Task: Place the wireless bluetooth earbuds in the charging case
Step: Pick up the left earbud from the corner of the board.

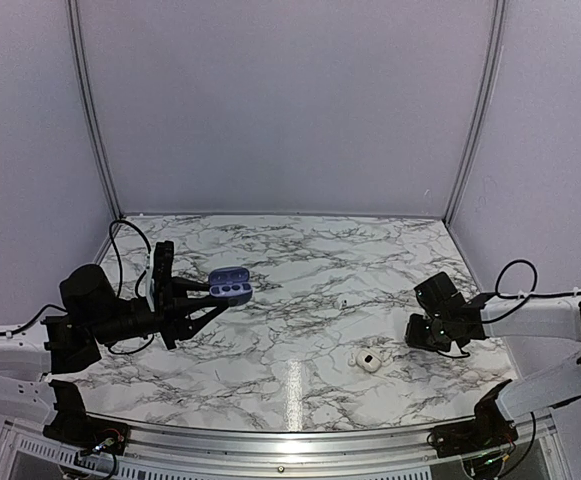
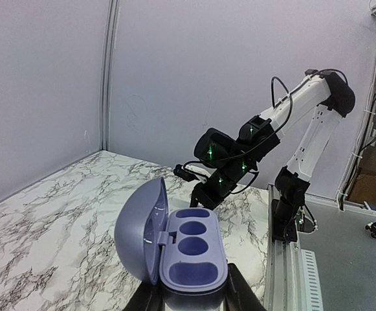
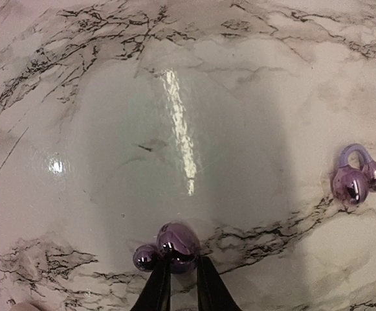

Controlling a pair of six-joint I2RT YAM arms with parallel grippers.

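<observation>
With the right gripper [image 3: 182,264] closing on it, one earbud [image 3: 176,243] has the open charging case [image 2: 191,253] far to its left, clamped in the left gripper [image 1: 215,297].

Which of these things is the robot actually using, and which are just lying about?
In use: case, open, in the left gripper; earbud at the tips of the right gripper; other earbud loose on the table.
Lying about: two tiny bits on the grey ledge, too small to name.

No legible text, label, brand, number or sign appears on any surface (charging case [image 2: 191,256] and marble table [image 1: 300,330] included).
</observation>
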